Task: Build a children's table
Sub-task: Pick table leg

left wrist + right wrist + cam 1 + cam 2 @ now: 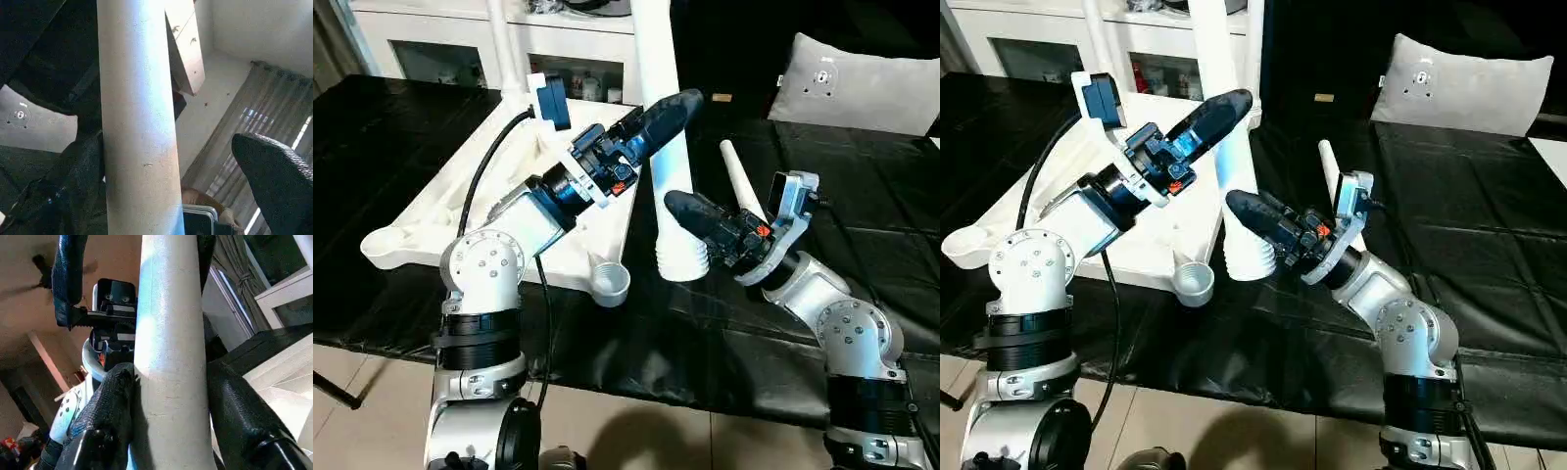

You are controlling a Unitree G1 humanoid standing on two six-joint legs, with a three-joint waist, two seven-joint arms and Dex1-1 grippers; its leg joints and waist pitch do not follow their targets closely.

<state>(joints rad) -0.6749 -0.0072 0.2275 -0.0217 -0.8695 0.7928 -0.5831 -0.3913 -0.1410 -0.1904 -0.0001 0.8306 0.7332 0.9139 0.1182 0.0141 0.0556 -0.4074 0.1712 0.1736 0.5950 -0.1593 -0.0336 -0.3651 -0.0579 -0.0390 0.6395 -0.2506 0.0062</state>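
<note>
Your right gripper [690, 211] clamps the smooth white tube leg [664, 147] just above its ribbed, flared foot. The leg is held upright above the black sheet [862, 196], beside the tabletop [524, 166] lying ribbed side up. Your left gripper [668, 110] brackets it higher up, one finger [279, 176] standing apart. A second leg [740, 176] lies behind. A grey cushion [862, 83] rests beyond, well apart.

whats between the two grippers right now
The upright white leg stands between the left gripper and the right gripper, clearest in the left eye view.
</note>
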